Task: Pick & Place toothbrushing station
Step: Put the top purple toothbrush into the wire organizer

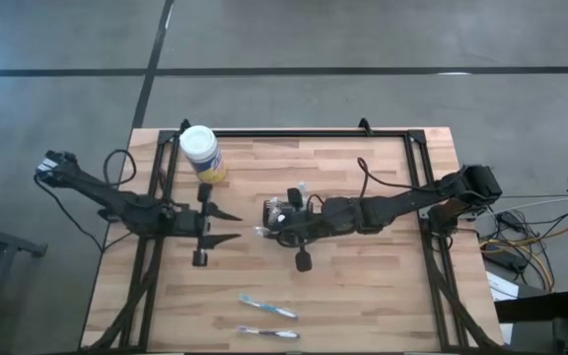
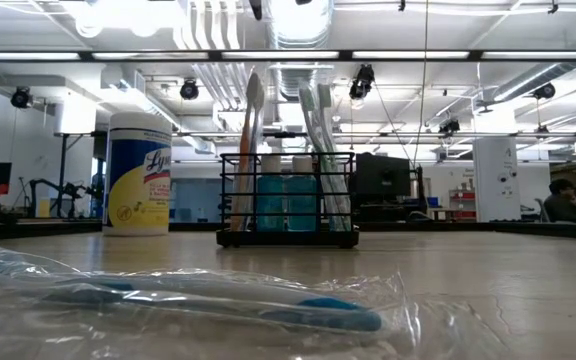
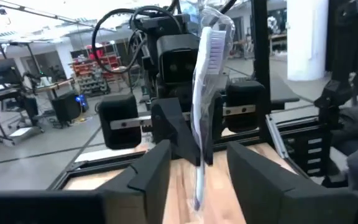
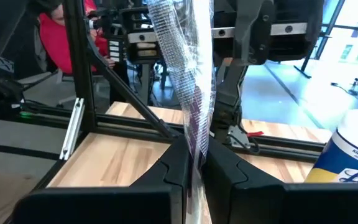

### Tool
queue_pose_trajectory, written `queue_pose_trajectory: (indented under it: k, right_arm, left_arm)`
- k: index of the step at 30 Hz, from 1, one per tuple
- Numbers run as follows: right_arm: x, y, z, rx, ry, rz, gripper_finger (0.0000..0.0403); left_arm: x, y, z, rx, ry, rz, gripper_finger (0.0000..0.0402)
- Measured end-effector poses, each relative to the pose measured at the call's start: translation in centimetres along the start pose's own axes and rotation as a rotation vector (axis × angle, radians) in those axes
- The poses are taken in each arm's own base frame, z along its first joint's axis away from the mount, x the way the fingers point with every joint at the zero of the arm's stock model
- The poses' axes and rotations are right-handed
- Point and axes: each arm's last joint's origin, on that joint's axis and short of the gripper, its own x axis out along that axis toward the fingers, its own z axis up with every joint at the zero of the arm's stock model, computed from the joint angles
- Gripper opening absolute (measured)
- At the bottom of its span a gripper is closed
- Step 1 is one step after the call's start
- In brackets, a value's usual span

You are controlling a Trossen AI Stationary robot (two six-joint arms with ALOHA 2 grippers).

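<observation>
Plastic-wrapped toothbrush [image 4: 188,93] in right gripper [image 4: 194,171]

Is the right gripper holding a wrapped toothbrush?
Yes, in the right wrist view the right gripper is shut on the lower end of the wrapped toothbrush.

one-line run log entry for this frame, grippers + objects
left gripper: open, facing right gripper | right gripper: shut on wrapped toothbrush | caddy: toothbrushes inside | two wrapped toothbrushes: front table edge

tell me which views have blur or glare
Low view: the wrapped toothbrush nearest the lens is out of focus, the caddy sharp, ceiling lights glaring. Right wrist view: bright windows wash out one side. High view: even light, no glare.
</observation>
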Motion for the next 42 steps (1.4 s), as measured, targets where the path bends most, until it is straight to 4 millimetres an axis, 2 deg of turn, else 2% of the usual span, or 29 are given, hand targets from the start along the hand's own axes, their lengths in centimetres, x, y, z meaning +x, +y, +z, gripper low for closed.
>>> queue_pose_trajectory:
  k: [7, 14, 17, 23, 26, 28, 33, 34, 39, 42]
  right_arm:
    - [0.0, 0.0, 0.0, -0.012, -0.006, -0.001, 0.0026]
    - [0.0, 0.0, 0.1, -0.024, -0.010, -0.001, 0.0027]
    - [0.0, 0.0, 0.1, -0.031, -0.009, -0.001, 0.0027]
    - [0.0, 0.0, 0.2, -0.041, -0.016, -0.008, 0.0028]
    - [0.0, 0.0, 0.2, -0.041, -0.015, -0.008, 0.0028]
    - [0.0, 0.0, 0.2, -0.041, -0.015, -0.008, 0.0028]
    - [0.0, -0.1, 0.2, -0.041, -0.014, -0.010, 0.0028]
    - [0.0, -0.1, 0.2, -0.041, -0.014, -0.011, 0.0029]
    - [0.0, -0.1, 0.2, -0.041, -0.014, 0.001, 0.0032]
    - [0.0, -0.1, 0.2, -0.037, -0.016, 0.002, 0.0051]
  left_arm:
    - [3.0, -0.2, 0.8, 0.039, 0.036, -0.007, 0.0200]
    - [5.6, 0.7, 0.8, 0.066, 0.079, -0.019, 0.0204]
    - [6.2, 1.0, 1.2, 0.031, 0.057, -0.097, 0.0204]
    - [6.8, 1.3, 1.2, 0.034, 0.083, -0.100, 0.0203]
    - [6.8, 1.4, 1.4, 0.033, 0.065, -0.098, 0.0184]
    - [6.8, 1.4, 1.4, 0.030, 0.064, -0.105, 0.0156]
    - [6.8, 1.4, 1.6, 0.042, 0.061, -0.120, 0.0034]
    - [6.8, 1.4, 1.6, 0.045, 0.060, -0.120, 0.0022]
    - [6.8, 1.4, 1.8, 0.065, 0.061, -0.122, 0.0022]
    - [6.5, 1.6, 2.1, 0.080, 0.067, -0.123, 0.0022]
